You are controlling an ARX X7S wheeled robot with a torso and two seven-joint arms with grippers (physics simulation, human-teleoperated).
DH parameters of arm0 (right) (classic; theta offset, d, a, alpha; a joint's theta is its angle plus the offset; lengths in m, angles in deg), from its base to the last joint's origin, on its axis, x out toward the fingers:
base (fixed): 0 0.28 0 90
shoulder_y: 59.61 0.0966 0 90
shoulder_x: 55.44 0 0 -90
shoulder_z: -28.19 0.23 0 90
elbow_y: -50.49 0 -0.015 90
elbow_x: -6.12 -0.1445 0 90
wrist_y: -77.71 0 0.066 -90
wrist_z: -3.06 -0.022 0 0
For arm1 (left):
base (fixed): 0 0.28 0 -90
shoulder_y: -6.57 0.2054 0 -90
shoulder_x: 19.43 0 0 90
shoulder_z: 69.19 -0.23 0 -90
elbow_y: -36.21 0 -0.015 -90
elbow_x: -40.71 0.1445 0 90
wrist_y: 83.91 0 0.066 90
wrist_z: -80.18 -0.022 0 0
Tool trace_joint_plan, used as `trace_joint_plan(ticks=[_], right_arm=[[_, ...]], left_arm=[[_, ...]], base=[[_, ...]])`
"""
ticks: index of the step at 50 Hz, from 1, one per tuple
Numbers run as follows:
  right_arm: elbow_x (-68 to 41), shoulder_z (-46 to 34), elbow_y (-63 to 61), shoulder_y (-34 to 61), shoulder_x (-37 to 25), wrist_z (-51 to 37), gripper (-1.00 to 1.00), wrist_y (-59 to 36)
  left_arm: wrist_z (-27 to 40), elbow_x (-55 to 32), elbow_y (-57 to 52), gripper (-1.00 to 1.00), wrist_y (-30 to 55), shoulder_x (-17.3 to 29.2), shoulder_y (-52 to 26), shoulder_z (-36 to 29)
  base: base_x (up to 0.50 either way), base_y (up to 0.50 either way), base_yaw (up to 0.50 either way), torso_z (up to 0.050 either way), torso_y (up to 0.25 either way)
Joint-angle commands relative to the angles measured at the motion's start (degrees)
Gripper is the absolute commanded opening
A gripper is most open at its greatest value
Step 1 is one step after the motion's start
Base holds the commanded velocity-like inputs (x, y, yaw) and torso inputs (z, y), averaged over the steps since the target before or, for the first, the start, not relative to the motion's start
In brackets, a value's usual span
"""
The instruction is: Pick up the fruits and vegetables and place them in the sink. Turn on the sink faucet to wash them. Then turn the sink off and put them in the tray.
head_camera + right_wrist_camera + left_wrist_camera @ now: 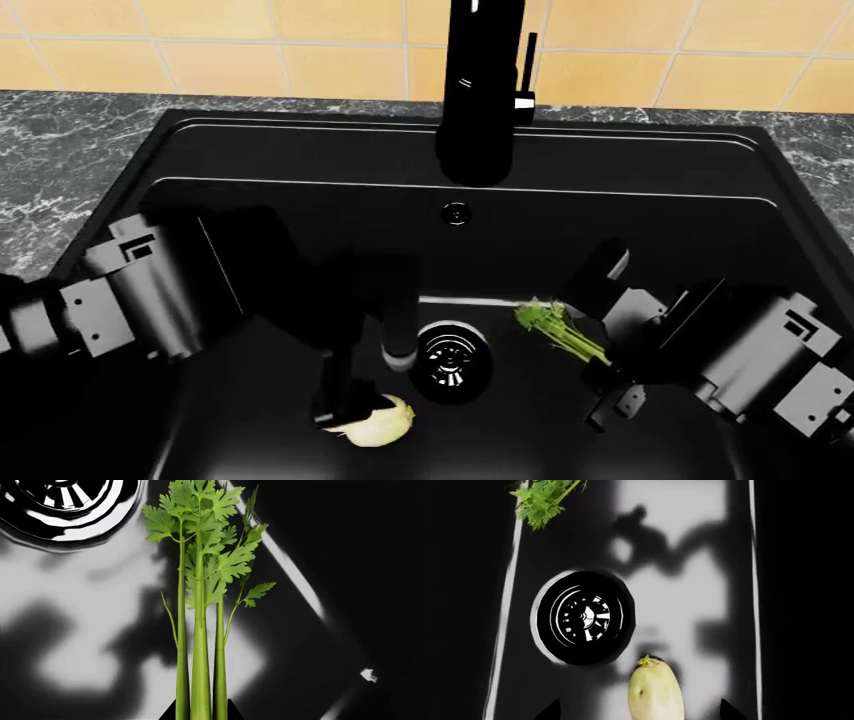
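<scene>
The pale bulb (375, 424) lies on the floor of the black sink (200, 150) beside the drain (451, 365). My left gripper (366, 388) is over it. In the left wrist view the bulb (656, 692) sits between the wide-apart fingertips of that gripper (640, 711), untouched. My right gripper (609, 368) is shut on the stalk end of the celery (561, 331), whose leafy top points at the drain. The right wrist view shows the celery (200, 605) running out of the gripper (200, 713). The black faucet (478, 90) stands behind the basin. The tray is out of view.
The faucet's thin lever (530, 70) sticks up on its right side. A small overflow hole (457, 212) is in the back wall. Grey marble counter (67, 150) surrounds the sink, with a yellow tiled wall behind. Both forearms reach down into the basin.
</scene>
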Motion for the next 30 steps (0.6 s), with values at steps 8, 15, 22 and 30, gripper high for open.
trace_joint_plan(ticks=[8, 15, 22, 30], right_arm=[[-0.08, 0.46, -0.35, 0.49, -0.11, -0.63, -1.0, -0.02], [-0.35, 0.71, -0.49, 0.43, -0.32, -0.9, -1.0, -0.06], [-0.35, 0.32, 0.07, 0.72, -0.07, -0.85, -1.0, 0.31], [-0.14, -0.59, 0.99, 1.1, 0.33, -0.54, -1.0, 1.2]], left_arm=[[-2.23, 2.56, 5.58, 1.0, -0.81, -3.66, 1.65, -3.75], [-3.22, 3.62, 8.27, 1.0, -1.97, -4.97, 2.6, -5.02], [-4.58, 5.12, 11.2, 1.0, -3.33, -6.61, 3.51, -6.82], [-4.82, 7.35, 15.68, 1.0, -2.82, -9.7, 4.9, -9.63]], base=[[0.0, 0.0, 0.0, 0.0, 0.0], [0.0, 0.0, 0.0, 0.0, 0.0], [0.0, 0.0, 0.0, 0.0, 0.0], [0.0, 0.0, 0.0, 0.0, 0.0]])
